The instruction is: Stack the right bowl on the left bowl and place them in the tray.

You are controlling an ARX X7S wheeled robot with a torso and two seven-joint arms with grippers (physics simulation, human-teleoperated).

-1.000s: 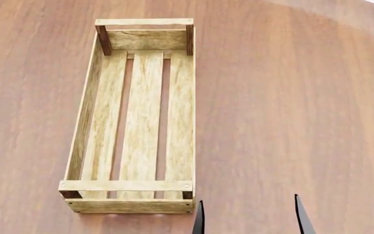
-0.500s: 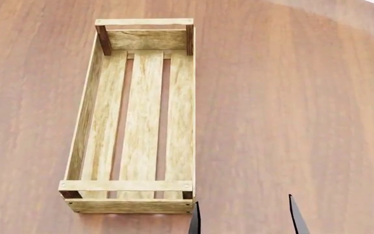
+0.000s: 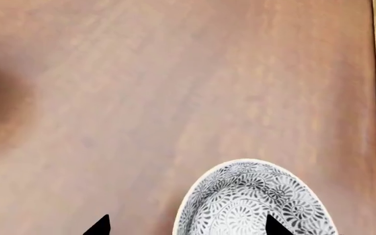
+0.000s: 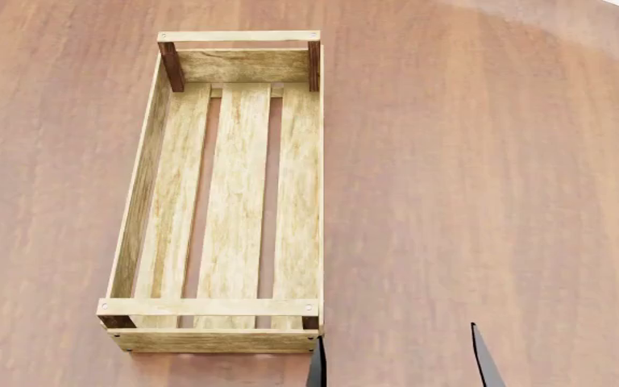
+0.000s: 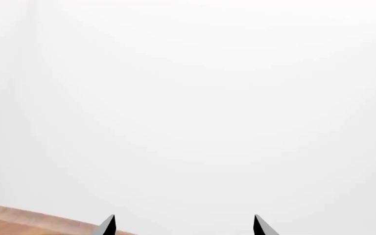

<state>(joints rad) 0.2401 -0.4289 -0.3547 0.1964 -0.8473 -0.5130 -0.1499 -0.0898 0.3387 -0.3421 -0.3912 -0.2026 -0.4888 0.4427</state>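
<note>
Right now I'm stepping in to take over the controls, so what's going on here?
The robot is working on a bowl-stacking job, and nothing is stacked yet. Its left gripper hangs open over a patterned bowl that sits on the wooden table near the tray; the fingers are not closed on it. The right gripper is open and empty, pointing out past the table's edge. The tray holds nothing.

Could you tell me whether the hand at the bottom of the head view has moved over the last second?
Yes. The hand has slid left, toward the near right corner of the tray, which has stayed put. Its left fingertip now sits just under that corner.
</note>
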